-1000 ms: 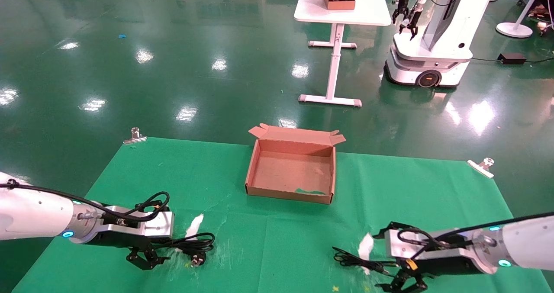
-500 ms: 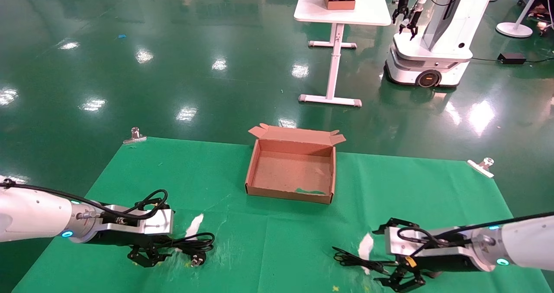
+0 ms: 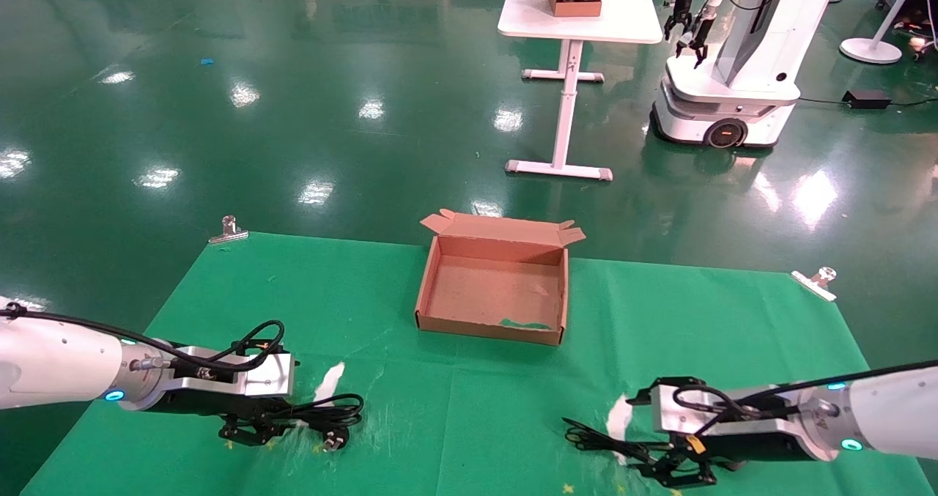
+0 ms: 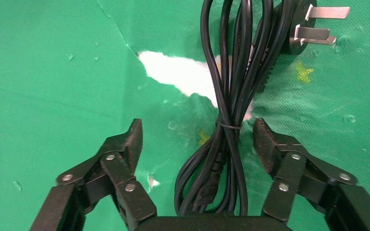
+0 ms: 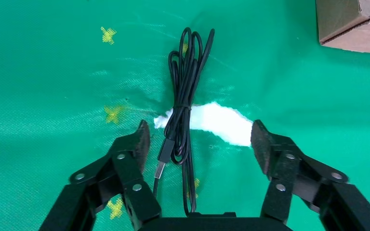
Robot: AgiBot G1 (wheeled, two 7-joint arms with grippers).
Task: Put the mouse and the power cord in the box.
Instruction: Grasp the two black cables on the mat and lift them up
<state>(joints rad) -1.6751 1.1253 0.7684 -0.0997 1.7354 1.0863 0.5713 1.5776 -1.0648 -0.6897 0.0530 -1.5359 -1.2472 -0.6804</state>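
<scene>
- Head: box at 12 o'clock, empty. We see left gripper low by power cord, right gripper by a thin cable.
- L wrist: jaws spread, straddling cord bundle; long axis runs straight ahead, plug far end.
- R wrist: jaws spread over thin cable w/ USB end; mouse body not visible.

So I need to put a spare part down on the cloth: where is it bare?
Bare cloth lies either side of the box. The near edge is crowded: left gripper over the power cord, right gripper over a thin cable.
</scene>
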